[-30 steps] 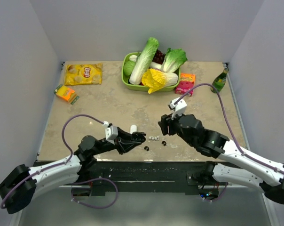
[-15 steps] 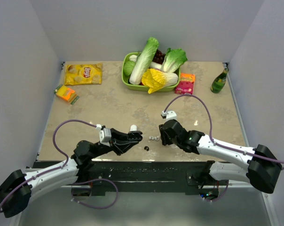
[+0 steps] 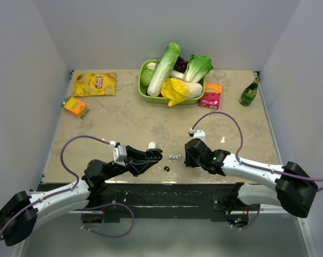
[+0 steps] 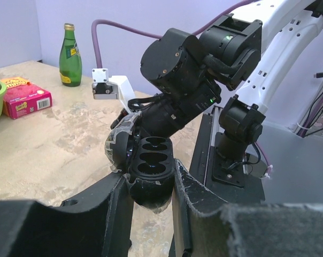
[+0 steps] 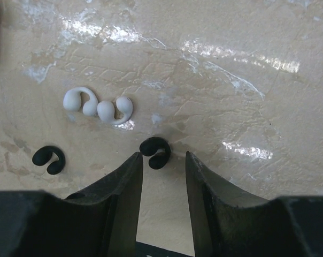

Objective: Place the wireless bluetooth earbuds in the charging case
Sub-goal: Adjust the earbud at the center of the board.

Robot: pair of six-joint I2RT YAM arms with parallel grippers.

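Near the front edge of the worktop (image 3: 118,118), the left hand (image 3: 155,156) holds the charging case (image 4: 150,168). Just right of it lie loose earbuds (image 5: 100,107), one between the parted fingers of the right hand (image 5: 162,159). Far back: bag (image 3: 95,84) at left, basket (image 3: 141,88) in the middle, bottle (image 3: 250,92) at right.

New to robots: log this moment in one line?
left claw: shut on case | right claw: open over black earbud | white earbuds: on table

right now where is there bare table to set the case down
Bare table runs wide between the chip bag and the left end effector. Another patch lies between the pink box, green bottle and right end effector. Crowded: the near edge between the end effectors, where the earbuds lie.
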